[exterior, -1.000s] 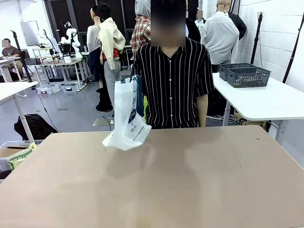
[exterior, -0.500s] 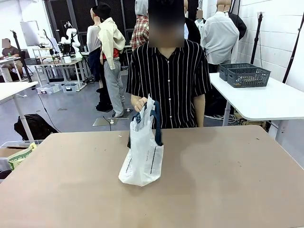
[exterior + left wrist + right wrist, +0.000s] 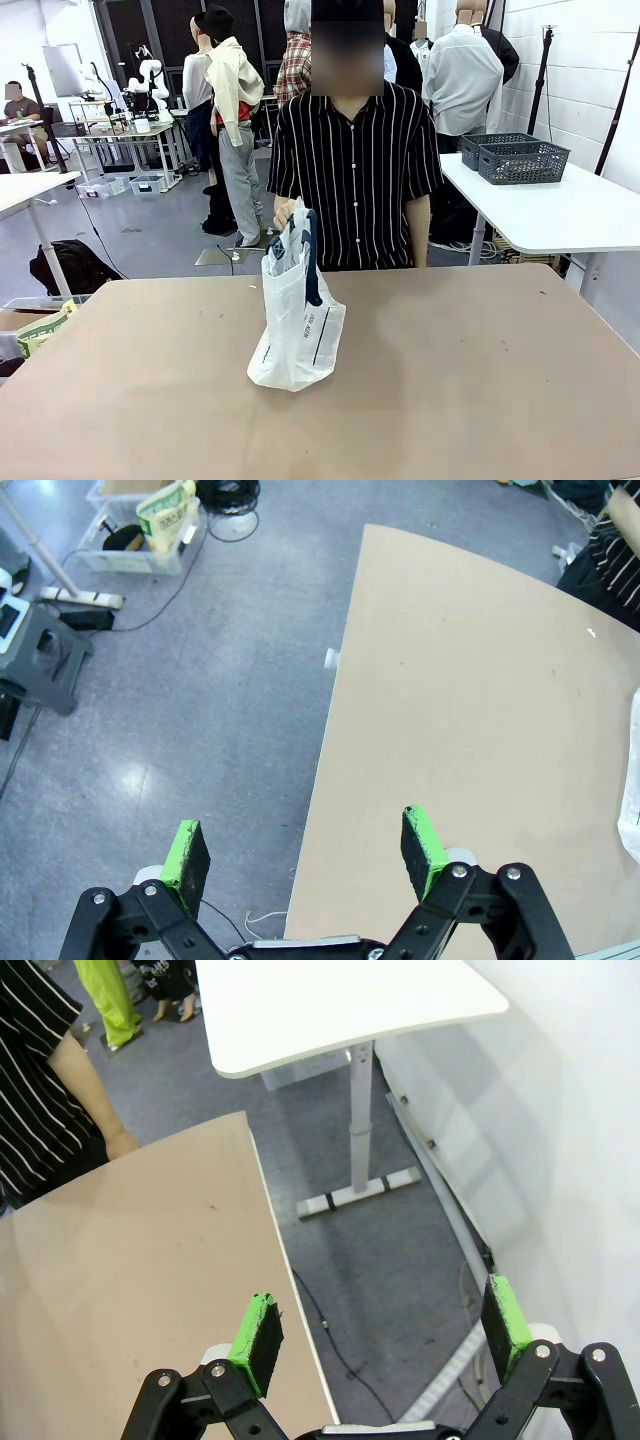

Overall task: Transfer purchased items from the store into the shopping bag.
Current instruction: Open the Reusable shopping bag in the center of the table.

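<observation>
Your shopping bag (image 3: pixel 297 325) stands upright on the tan table (image 3: pixel 480 380), a bit left of centre in the far half, right in front of the person. The person's hand (image 3: pixel 285 212) is at its top, by the navy handles (image 3: pixel 312 265). You can't tell what's inside through the plastic.

Left gripper (image 3: pixel 305 848): its green pads (image 3: pixel 188 852) are spread wide with nothing between them. It hangs at the table's left edge, one pad over the grey floor (image 3: pixel 180 700), the other over the tabletop. The bag is well apart from these fingers; a white sliver of it (image 3: pixel 633 780) sits at the right border of the left wrist view.

Right gripper (image 3: pixel 380 1330): fingers are spread wide too, and empty. It hangs at the table's right edge well short of the far corner, one pad over the tabletop, the other out over floor. Beyond it you see the person's forearm (image 3: pixel 90 1090) and a white side table (image 3: pixel 340 1000).
</observation>
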Motion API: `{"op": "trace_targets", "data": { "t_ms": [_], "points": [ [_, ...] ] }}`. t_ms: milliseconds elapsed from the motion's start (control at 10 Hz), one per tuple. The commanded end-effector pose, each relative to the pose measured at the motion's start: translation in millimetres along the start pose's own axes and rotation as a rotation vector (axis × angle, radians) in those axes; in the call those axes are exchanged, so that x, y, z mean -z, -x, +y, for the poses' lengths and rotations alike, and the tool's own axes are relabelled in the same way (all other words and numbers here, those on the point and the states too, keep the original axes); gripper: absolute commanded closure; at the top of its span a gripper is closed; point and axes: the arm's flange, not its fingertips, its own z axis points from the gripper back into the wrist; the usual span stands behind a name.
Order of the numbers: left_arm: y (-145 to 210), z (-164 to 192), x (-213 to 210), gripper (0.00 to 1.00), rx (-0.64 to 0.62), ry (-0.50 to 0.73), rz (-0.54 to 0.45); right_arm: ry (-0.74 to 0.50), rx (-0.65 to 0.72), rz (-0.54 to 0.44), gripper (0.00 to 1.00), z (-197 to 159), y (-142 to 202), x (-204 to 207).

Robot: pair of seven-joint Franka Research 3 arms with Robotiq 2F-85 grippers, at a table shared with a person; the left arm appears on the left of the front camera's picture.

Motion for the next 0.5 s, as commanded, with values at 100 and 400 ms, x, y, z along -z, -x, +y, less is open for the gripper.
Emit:
{"op": "trace_targets", "data": {
  "t_ms": [100, 400],
  "points": [
    [-10, -21, -2, 0.00, 0.042, 0.046, -0.033, -0.035, -0.030, -0.005, 0.00, 24, -8, -5],
    [-44, -96, -4, 0.00, 0.194, 0.246, -0.102, -0.169, -0.074, 0.000, 0.00, 105, -30, -38]
  ]
}}
